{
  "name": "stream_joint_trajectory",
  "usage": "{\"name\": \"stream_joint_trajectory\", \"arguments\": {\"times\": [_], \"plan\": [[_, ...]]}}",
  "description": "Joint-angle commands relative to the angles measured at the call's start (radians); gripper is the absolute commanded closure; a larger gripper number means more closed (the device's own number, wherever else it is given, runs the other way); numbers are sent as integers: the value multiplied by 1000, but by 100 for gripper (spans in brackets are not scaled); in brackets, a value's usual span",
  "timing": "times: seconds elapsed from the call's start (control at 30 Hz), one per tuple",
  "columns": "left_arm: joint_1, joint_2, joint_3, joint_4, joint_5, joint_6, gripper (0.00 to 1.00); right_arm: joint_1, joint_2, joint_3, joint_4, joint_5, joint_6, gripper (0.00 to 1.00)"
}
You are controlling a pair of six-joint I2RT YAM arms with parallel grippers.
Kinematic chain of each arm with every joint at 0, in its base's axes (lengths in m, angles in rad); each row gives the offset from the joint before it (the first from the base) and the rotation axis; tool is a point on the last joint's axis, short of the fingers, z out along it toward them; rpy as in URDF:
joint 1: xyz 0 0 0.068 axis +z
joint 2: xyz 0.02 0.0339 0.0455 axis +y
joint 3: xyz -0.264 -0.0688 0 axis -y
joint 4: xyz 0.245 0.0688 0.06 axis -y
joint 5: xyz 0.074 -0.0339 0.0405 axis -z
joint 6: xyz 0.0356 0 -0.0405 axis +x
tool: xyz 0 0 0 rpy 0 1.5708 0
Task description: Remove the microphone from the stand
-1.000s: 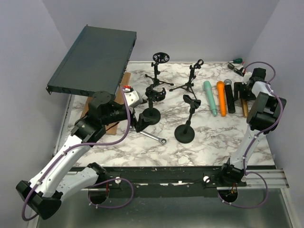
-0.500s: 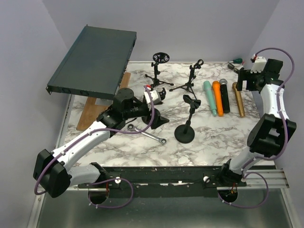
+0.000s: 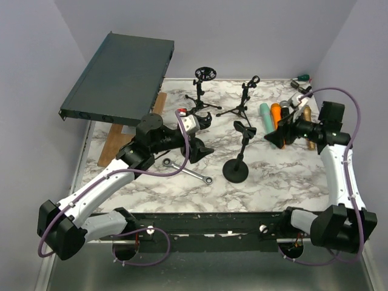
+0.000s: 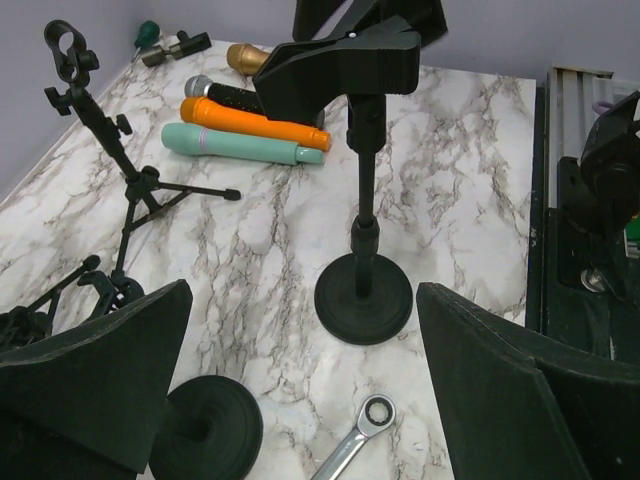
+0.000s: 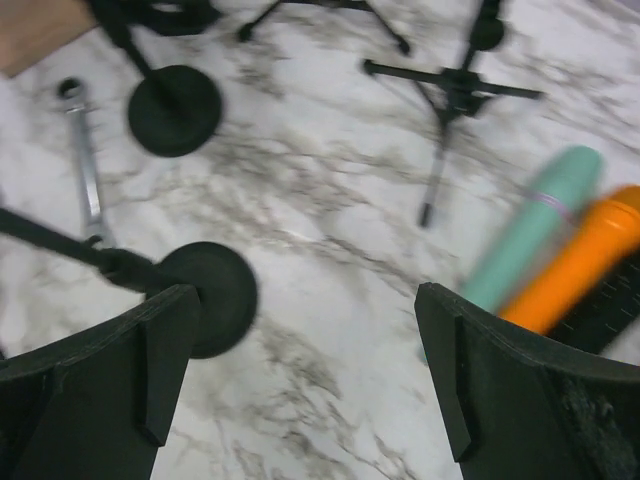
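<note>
Top external: teal microphone (image 3: 265,114) and orange microphone (image 3: 276,111) lie flat toward the white marble bench's (image 3: 273,182) right edge, apart from the black round-base stand (image 3: 235,171), bare marble in front. Left wrist: left gripper (image 4: 300,300) spread wide, holding nothing. Right wrist: right gripper (image 5: 305,300) likewise, over marble.

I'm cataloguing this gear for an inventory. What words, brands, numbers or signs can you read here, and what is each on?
No text can be read in any view.
teal microphone: no lettering shows.
orange microphone: no lettering shows.
wrench: any stamp is too small to read.
dark rack panel: no marking shows.
</note>
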State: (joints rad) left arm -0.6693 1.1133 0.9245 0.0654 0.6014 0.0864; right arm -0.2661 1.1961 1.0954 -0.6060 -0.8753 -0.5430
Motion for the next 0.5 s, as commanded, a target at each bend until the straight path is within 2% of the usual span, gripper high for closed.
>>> {"name": "stream_joint_trajectory", "arguments": {"times": [0.0,0.17,0.3,0.37,0.47], "plan": [[4,-37,-4,-37,6,26,1,96,-65,-128,25,-268,-78,3],[11,-67,-21,-48,6,29,1,220,-86,-208,144,-300,-61,3],[25,-67,-26,-45,4,29,1,307,-80,-269,333,-286,51,6],[30,-60,-27,-44,2,29,1,353,-71,-288,420,-271,107,10],[34,-45,-30,-41,-1,30,1,406,-58,-322,574,-239,199,20]]}}
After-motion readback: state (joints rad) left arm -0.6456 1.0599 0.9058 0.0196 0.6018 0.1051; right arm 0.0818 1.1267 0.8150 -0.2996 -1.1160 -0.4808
